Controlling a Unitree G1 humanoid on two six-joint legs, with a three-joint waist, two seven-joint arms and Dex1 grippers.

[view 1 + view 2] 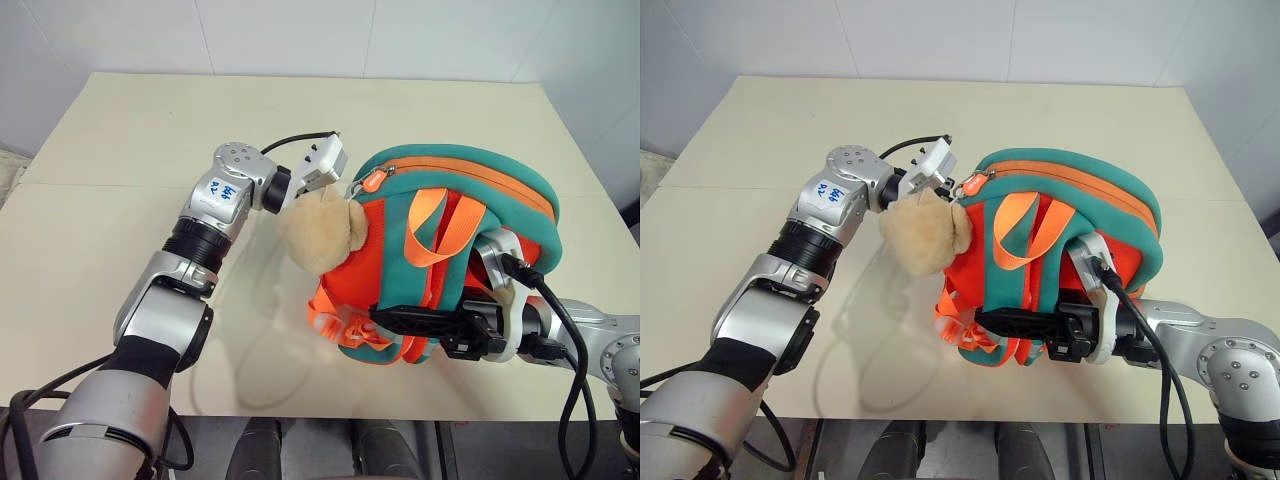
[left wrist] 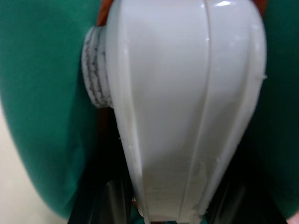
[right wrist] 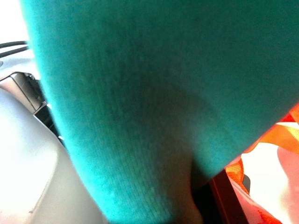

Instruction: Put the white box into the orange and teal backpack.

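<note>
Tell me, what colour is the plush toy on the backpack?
Tan; the plush toy on the backpack shows best in the left eye view.

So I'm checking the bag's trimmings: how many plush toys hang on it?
1. A tan plush toy hangs at the backpack's left side, below the zipper pull. Others could be hidden behind the bag.

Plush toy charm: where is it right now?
In the left eye view the plush toy charm hangs at the backpack's left side, just below the left gripper.
</note>
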